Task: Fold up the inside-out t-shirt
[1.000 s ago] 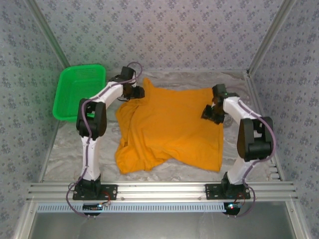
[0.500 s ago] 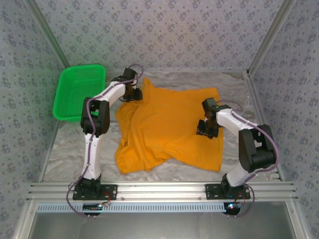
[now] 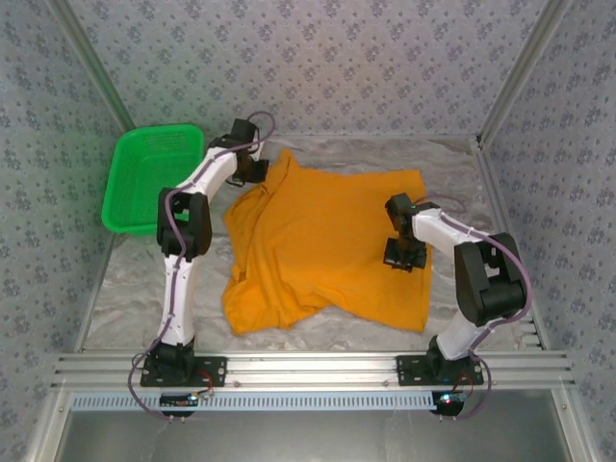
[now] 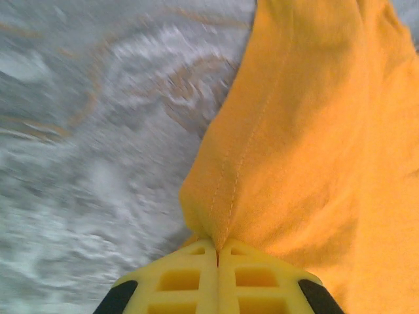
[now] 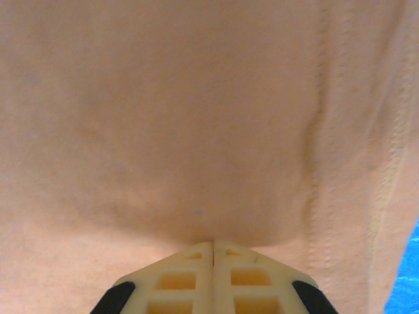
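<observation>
The inside-out t-shirt (image 3: 327, 241) is orange-yellow and lies spread and rumpled across the middle of the table. My left gripper (image 3: 258, 173) sits at the shirt's far left corner. In the left wrist view its yellow fingers (image 4: 177, 281) are pressed together on a stitched fold of the t-shirt (image 4: 308, 131), at the left gripper (image 4: 217, 245). My right gripper (image 3: 404, 255) rests on the shirt's right part. In the right wrist view the right gripper (image 5: 213, 243) is shut, with the t-shirt (image 5: 196, 118) puckered at its tips and a hem seam running to the right.
A green mesh basket (image 3: 154, 178) stands at the far left beside the left arm. Grey marble-patterned table top (image 3: 135, 289) shows around the shirt. Patterned walls close in the back and sides, and a metal rail (image 3: 308, 366) runs along the near edge.
Both grippers have closed on the cloth. The right gripper moved nearer onto the shirt's right part. The left gripper shifted slightly toward the far left, drawing up the corner.
</observation>
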Controlling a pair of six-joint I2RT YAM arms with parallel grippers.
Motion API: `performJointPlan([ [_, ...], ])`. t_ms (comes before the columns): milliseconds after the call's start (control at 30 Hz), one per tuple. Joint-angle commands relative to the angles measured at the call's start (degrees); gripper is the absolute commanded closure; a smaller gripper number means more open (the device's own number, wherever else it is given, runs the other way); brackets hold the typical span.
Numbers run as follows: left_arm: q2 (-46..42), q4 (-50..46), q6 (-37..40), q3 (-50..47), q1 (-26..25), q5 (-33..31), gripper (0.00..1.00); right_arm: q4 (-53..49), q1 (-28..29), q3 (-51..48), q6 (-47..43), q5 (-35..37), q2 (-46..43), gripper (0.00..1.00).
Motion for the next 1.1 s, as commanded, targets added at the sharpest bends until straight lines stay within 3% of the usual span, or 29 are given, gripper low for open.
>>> performJointPlan([
  [0,-1.10,-0.91,5.93,4.64,1.58,-7.64,1.00,-1.61,-2.32,-0.71,-0.34,-0.87,1.76,1.00],
  [167,6.03,4.57,15.50,13.84,1.25,-21.64,1.00,-3.29,-2.42,0.33,-1.00,-0.19,2.08,1.00],
  [200,8.60,6.10,16.44,16.84,1.13,-25.84,0.96,-3.66,-2.44,0.76,-0.97,-0.18,2.10,1.00],
  [233,11.06,6.49,16.53,19.96,1.03,-29.55,0.83,-4.09,-2.38,1.10,-0.97,-0.23,2.04,1.00],
  [300,16.65,4.68,15.87,28.08,0.88,-35.47,0.35,-4.97,-2.28,1.73,-0.67,-0.13,1.56,0.97],
  [333,18.57,3.15,15.12,31.54,0.75,-36.10,0.19,-5.45,-2.16,1.81,-0.51,-0.07,1.29,0.91],
  [367,19.95,-1.10,12.94,34.76,0.76,-36.15,0.13,-5.88,-2.07,1.83,-0.21,-0.06,0.71,0.84],
  [433,19.62,-5.88,8.31,35.70,0.95,-33.60,0.12,-6.64,-1.84,1.83,0.65,-0.21,-0.72,0.76],
  [567,11.67,-5.40,-1.10,23.80,1.73,-21.27,0.04,-7.60,0.34,3.63,3.15,-3.35,-3.22,0.70],
  [733,2.45,1.27,-9.14,8.05,2.52,-5.15,0.06,-4.46,9.25,4.71,13.31,-8.77,-4.02,0.62],
  [867,-3.01,4.84,-12.01,-0.89,2.35,2.37,0.08,-0.90,16.14,2.44,20.82,-8.77,-2.53,0.51],
  [1000,-7.92,7.35,-12.31,-8.52,2.18,5.86,0.10,1.12,17.49,-2.00,23.40,-8.10,-0.34,0.52],
  [1033,-8.80,7.74,-12.37,-9.52,2.11,6.29,0.11,1.36,17.13,-3.39,24.39,-7.68,-0.26,0.54],
  [1067,-9.71,7.65,-12.31,-11.04,2.05,6.28,0.11,1.49,16.31,-5.11,25.56,-7.10,-0.49,0.63],
])
